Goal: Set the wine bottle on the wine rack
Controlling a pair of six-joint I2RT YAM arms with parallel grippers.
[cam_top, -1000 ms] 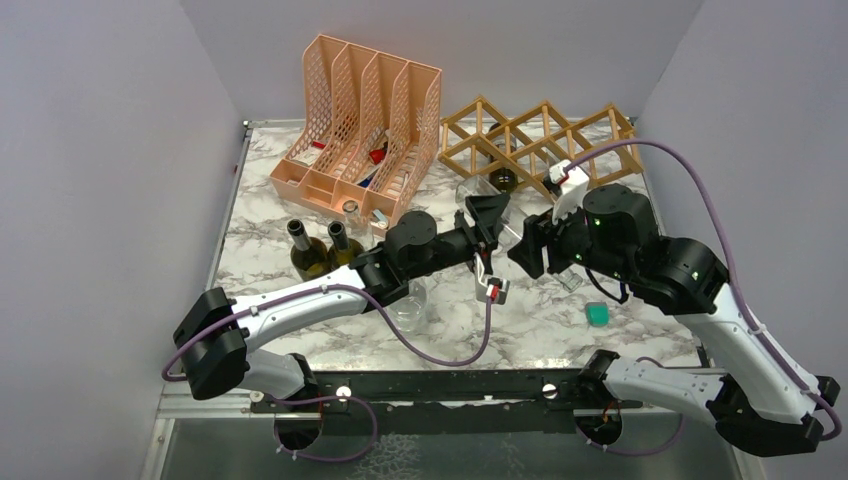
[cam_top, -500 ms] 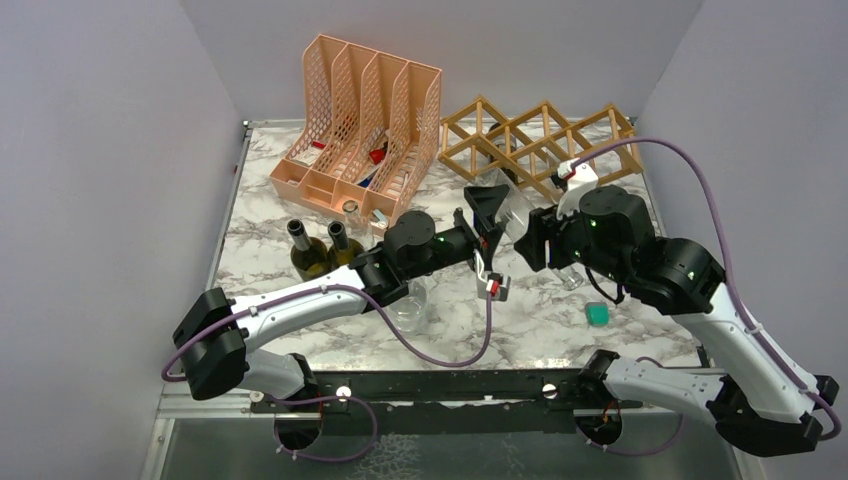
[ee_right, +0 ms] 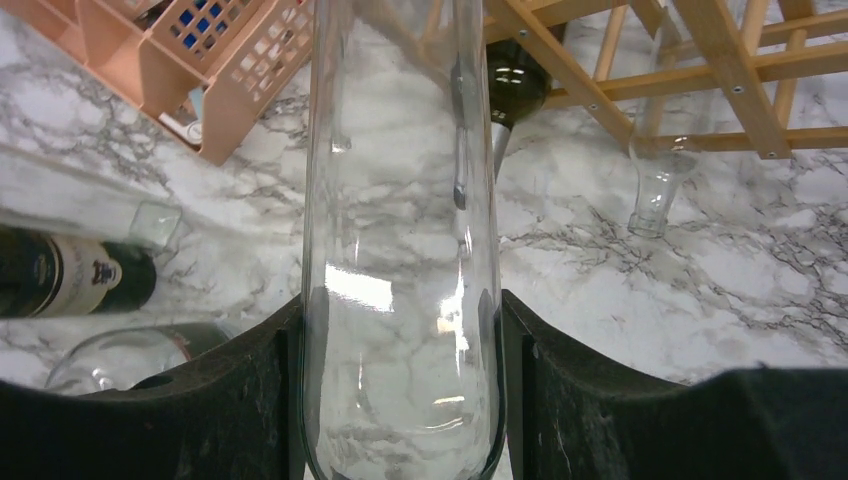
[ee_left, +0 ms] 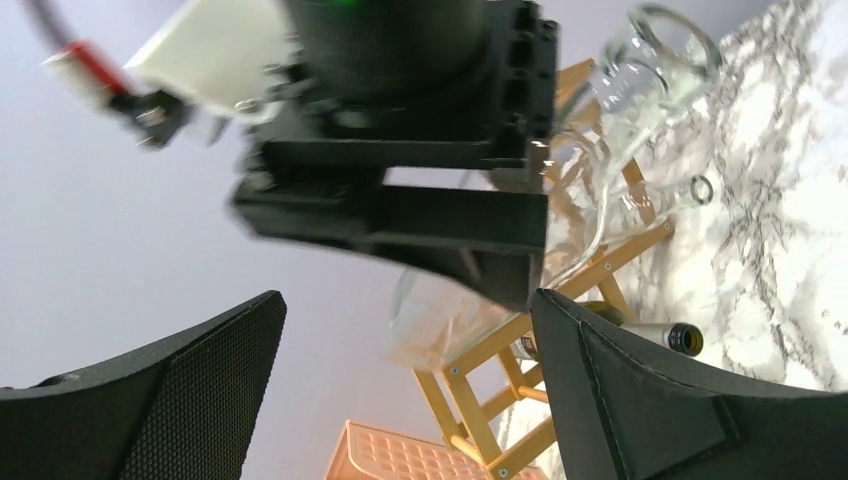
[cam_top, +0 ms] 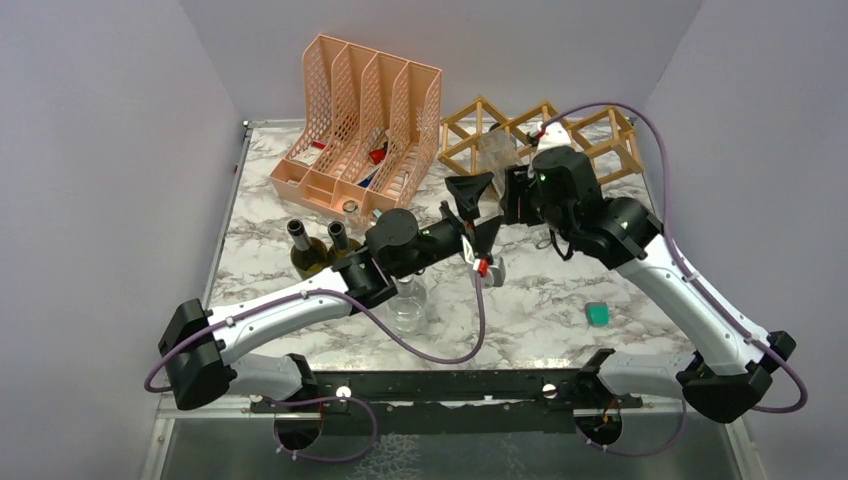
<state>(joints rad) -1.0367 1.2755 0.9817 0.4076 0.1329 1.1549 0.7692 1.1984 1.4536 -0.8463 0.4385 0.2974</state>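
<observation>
The right gripper (ee_right: 400, 335) was clamped on the wine bottle (ee_right: 400, 200): clear glass, see-through, with both fingers (ee_right: 250, 400) pressed against its body. The bottle was off the table, held at the front-left end of the wine rack (cam_top: 590, 140). In the top view its far end overlapped the rack's left cells. Couldn't tell whether glass touched wood. It was not seated in a cell.

The left gripper (cam_top: 477, 212) was spread wide, gripping nothing. It sat just in front of the rack's left end, right beside the right gripper and facing it. The left wrist view looked up at the right gripper and the bottle, with the rack behind them.

The rack carried two others. A dark bottle (ee_right: 515, 85) lay in a lower cell, neck toward the front. A clear bottle (ee_right: 655, 185) lay in a cell to its right, neck sticking out the front over the table.

The peach mesh file organiser (cam_top: 360, 130) stood just left of the rack; couldn't tell if they touched. Two dark bottles (cam_top: 300, 248) stood side by side, in front of the rack and well to its left. A clear glass vessel (cam_top: 408, 305) stood under the left arm, well in front of the rack. A small green block (cam_top: 597, 314) lay on the marble table (cam_top: 260, 270), well in front of the rack's right end.
</observation>
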